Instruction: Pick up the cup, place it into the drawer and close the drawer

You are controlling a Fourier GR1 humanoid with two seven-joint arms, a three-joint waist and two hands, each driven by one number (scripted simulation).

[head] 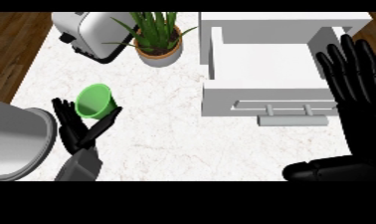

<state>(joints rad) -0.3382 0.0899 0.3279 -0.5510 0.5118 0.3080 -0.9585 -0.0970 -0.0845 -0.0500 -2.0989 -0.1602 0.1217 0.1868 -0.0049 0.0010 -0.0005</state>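
A green cup [95, 101] stands upright on the white counter at the left, its open mouth facing the view. My left hand [78, 126] is just below and beside it, fingers straight and spread, thumb reaching up along the cup's right side without curling round it. The white drawer [264, 63] stands pulled open at the right, its inside bare, with a grey handle [294, 113] on its front. My right hand [351, 81] is raised at the drawer's right side, open with fingers pointing up, hiding part of the drawer's right wall.
A white toaster [84, 31] stands at the back left, with a potted plant [158, 41] beside it. A grey round rim [29, 143] juts in at the left edge. Wooden floor shows beyond the counter's left side.
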